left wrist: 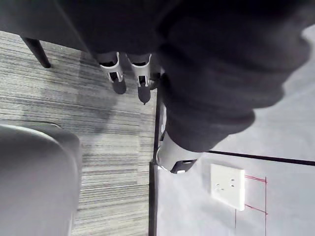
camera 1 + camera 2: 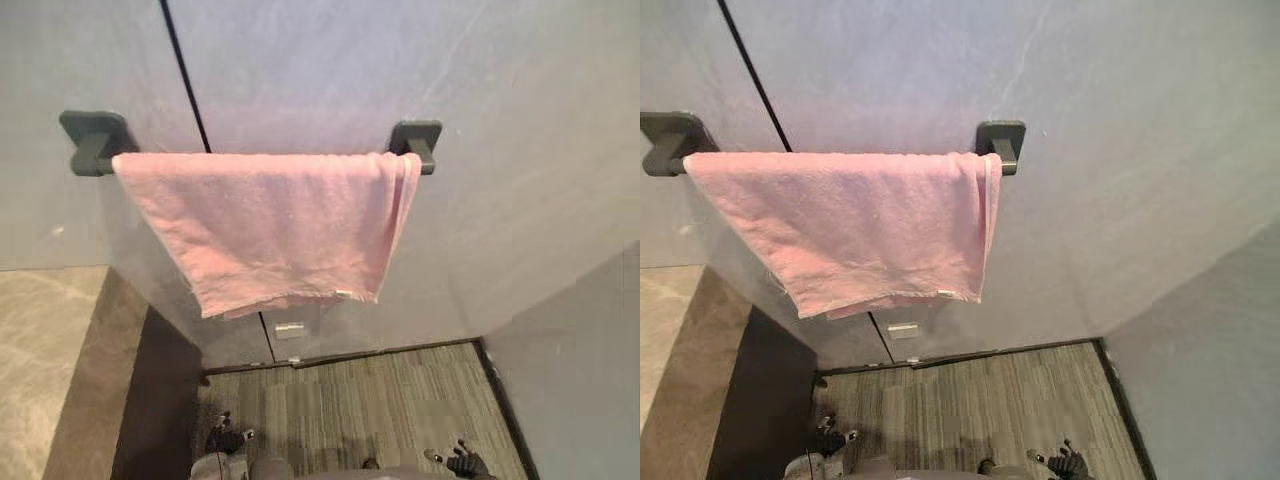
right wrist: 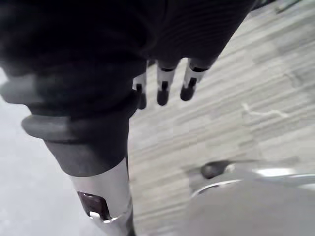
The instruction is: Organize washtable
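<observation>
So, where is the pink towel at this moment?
The pink towel hangs on the grey wall, in the upper middle of both eye views. It spans from the left bracket to the right bracket, above the striped floor.

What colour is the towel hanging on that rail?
The towel is pale pink; the left eye view shows it best.

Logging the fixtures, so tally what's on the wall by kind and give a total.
Pink towel: 1
Dark rail bracket: 2
White wall socket: 1
Total: 4
</observation>
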### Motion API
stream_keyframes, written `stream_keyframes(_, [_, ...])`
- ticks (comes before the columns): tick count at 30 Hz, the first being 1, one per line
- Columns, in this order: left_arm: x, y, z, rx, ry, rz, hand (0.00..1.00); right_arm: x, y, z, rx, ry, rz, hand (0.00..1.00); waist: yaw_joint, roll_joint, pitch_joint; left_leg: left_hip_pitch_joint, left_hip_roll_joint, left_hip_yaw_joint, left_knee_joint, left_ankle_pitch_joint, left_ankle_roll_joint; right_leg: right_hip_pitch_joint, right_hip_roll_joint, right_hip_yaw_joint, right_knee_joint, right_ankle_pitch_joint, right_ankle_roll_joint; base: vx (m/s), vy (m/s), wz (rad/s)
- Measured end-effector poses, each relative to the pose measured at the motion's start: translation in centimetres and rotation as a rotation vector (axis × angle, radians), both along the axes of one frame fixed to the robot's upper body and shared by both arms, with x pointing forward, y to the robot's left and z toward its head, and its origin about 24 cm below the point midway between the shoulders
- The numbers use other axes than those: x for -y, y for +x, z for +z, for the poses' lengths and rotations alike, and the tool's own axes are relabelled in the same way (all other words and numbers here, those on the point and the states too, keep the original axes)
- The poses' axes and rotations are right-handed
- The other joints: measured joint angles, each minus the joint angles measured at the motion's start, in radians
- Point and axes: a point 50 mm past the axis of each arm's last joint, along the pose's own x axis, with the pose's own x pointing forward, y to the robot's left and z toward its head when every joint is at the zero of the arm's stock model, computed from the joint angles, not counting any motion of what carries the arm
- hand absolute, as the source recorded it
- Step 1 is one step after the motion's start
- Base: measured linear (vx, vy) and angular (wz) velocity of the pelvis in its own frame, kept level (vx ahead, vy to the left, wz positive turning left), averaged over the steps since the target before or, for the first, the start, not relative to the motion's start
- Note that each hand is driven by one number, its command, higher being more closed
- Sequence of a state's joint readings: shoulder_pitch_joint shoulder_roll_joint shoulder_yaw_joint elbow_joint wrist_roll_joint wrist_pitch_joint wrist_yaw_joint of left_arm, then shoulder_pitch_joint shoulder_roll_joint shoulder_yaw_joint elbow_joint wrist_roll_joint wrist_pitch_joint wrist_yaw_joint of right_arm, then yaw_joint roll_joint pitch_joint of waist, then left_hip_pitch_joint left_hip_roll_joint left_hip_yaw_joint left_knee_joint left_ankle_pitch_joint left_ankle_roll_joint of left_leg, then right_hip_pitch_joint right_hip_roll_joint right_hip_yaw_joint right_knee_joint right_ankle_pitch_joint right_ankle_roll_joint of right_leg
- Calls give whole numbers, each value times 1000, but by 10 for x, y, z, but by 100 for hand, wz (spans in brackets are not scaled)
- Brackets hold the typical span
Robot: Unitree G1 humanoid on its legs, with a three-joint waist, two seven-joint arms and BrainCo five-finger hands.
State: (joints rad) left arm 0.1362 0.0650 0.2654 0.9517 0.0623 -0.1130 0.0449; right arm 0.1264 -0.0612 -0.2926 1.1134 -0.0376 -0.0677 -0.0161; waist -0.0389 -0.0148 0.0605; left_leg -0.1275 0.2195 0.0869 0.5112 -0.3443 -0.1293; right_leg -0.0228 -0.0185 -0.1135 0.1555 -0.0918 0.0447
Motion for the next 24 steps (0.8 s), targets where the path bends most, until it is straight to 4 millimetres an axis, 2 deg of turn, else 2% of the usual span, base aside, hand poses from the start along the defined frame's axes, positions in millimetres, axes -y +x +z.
stream_keyframes(1, [0, 0, 0, -1, 2, -6, 0, 0, -3, -1, -8, 1, -2, 0, 0, -1, -1, 13, 0, 1, -15, 0, 0, -15, -1, 7, 37, 0, 0, -74, 105, -29])
stream_keyframes(2, [3, -1, -1, -13, 8, -40, 0, 0, -7, -1, -16, 1, -9, 0, 1, 2, 1, 41, 4, 8, -40, 0, 0, -75, 6, 12, 137, -3, 10, -96, 52, -30])
stream_keyframes(4, [4, -3, -1, -28, 27, -96, 0, -1, -7, -1, -15, 3, 6, 0, 6, -4, 4, 57, -14, 34, -78, 2, 5, -91, -5, 49, 118, 22, 27, -141, 63, -39])
stream_keyframes(6, [2, -4, -2, -37, 36, -120, 0, -1, -4, -1, -6, 1, 6, 0, 10, -2, 7, 65, -29, 73, -116, 22, 37, -129, -21, 69, 134, 29, 38, -113, 6, -51])
stream_keyframes(8, [7, -1, -3, -42, 23, -127, 0, 4, -1, 1, 6, -5, -13, 0, 11, 20, 34, 72, -43, 117, -143, 59, 71, -179, -38, 67, 168, 78, 93, -192, -2, -50])
stream_keyframes(9, [12, -2, -5, -44, 13, -129, 0, 10, -1, 2, 6, -17, -12, 0, 12, 47, 49, 77, -33, 136, -164, 69, 78, -175, -38, 65, 173, 77, 79, -246, -18, -35])
stream_keyframes(10, [16, -1, -5, -41, 5, -133, 0, 14, 1, 3, 15, -29, -18, 0, 9, 51, 64, 94, -35, 159, -178, 76, 88, -194, -61, 63, 308, 30, 22, -262, -87, -17])
stream_keyframes(11, [14, -4, -5, -48, 11, -128, 0, 15, -3, 3, 9, -29, -22, 0, 14, 63, 71, 98, -39, 162, -173, 79, 88, -215, -98, 70, 492, -16, -6, -233, -107, -6])
stream_keyframes(12, [13, -6, -6, -53, 12, -124, 0, 15, -6, 3, 2, -28, -26, 0, 17, 61, 70, 100, -39, 160, -169, 80, 86, -214, -117, 79, 565, -21, -18, -176, -165, 4])
stream_keyframes(13, [11, -8, -6, -57, 12, -108, 0, 15, -12, 2, -11, -25, -46, 0, 26, 51, 65, 97, -39, 151, -162, 87, 75, -202, -158, 114, 655, -13, -34, -114, -224, 11])
stream_keyframes(14, [6, -12, -5, -63, 22, -94, 0, 12, -17, 1, -26, -14, -66, 0, 31, 29, 52, 82, -46, 137, -159, 98, 56, -166, -198, 161, 667, 39, -60, -107, -243, 16])
stream_keyframes(15, [2, -13, -5, -65, 29, -89, 0, 8, -18, 0, -29, -3, -71, 0, 31, 7, 46, 83, -53, 127, -162, 107, 46, -154, -200, 166, 641, 23, -27, -82, -244, 17])
stream_keyframes(16, [0, -17, -6, -85, 30, -87, 0, 6, -21, -1, -34, 0, -76, 0, 42, 21, 41, 89, -62, 92, -208, 138, 46, -150, -180, 153, 635, 18, -24, -93, -205, 27])
stream_keyframes(18, [10, -23, -9, -98, -5, -90, 0, 13, -30, 0, -48, -15, -98, 0, 53, 41, 15, 94, -76, 22, -279, 187, 69, -131, -152, 165, 577, 6, -13, -99, -174, 35])
stream_keyframes(19, [11, -26, -10, -104, -10, -88, 0, 14, -32, 0, -55, -19, -95, 0, 54, 45, 3, 86, -78, 8, -296, 219, 54, -107, -145, 181, 533, -26, 25, -78, -190, 45])
stream_keyframes(20, [12, -28, -10, -109, -11, -92, 0, 17, -30, 1, -53, -28, -83, 0, 56, 41, -14, 64, -80, -4, -303, 233, 31, -89, -142, 212, 479, -77, 63, -123, -236, 44])
stream_keyframes(21, [10, -28, -10, -109, -5, -102, 0, 15, -22, 1, -43, -28, -50, 0, 61, 34, -19, 24, -83, -5, -298, 248, 25, -88, -142, 234, 425, -115, 85, -126, -193, 28])
stream_keyframes(22, [10, -28, -10, -109, -3, -104, 0, 15, -18, 2, -38, -34, -25, 0, 65, 32, -23, 1, -81, -5, -296, 258, 24, -91, -140, 236, 398, -125, 90, -179, -157, 7])
stream_keyframes(23, [10, -27, -10, -107, -1, -107, 0, 14, -9, 3, -22, -41, 22, 0, 84, 22, -35, -46, -76, -7, -300, 286, 22, -107, -138, 231, 352, -144, 102, -201, -138, 7])
stream_keyframes(24, [6, -25, -9, -103, 12, -114, 0, 13, 1, 4, 0, -45, 53, 0, 84, 13, -37, -84, -72, -12, -311, 322, 17, -119, -136, 217, 311, -163, 103, -198, -142, 13])
